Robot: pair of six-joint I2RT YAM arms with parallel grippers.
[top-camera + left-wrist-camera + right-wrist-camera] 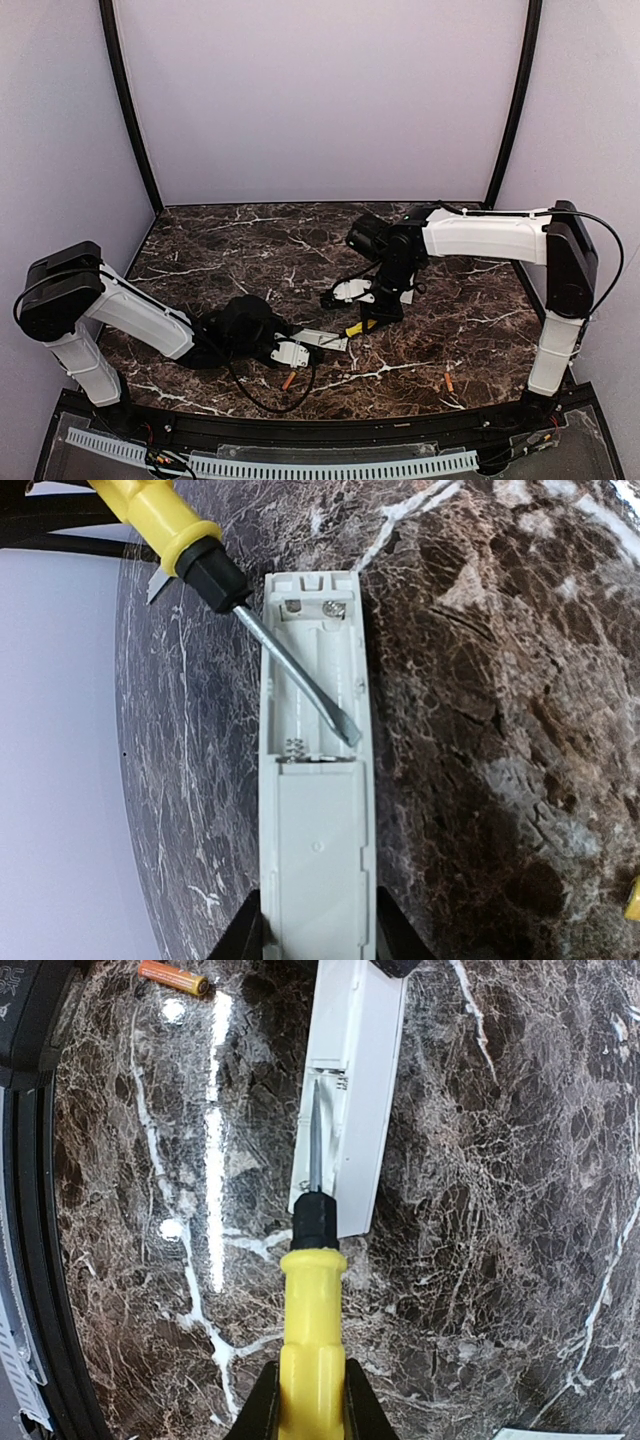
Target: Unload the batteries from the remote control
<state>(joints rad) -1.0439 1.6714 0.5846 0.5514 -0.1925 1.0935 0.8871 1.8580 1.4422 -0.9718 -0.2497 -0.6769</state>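
Note:
The white remote control (316, 860) is held tilted just over the marble table, back side up. Its battery bay (312, 680) is open and shows springs and contacts with no batteries inside. My left gripper (318, 942) is shut on the remote's near end; it also shows in the top view (298, 349). My right gripper (311, 1410) is shut on a yellow-handled screwdriver (312, 1320), whose tip (345, 735) rests inside the bay. One orange battery (289, 380) lies on the table in front of the remote and shows in the right wrist view (172, 977). A second battery (449, 381) lies near the front right.
A flat white piece (545, 1434) lies at the bottom right edge of the right wrist view, behind the right gripper (372, 315). The table's black front rail (320, 430) runs close to the batteries. Purple walls enclose the back and sides.

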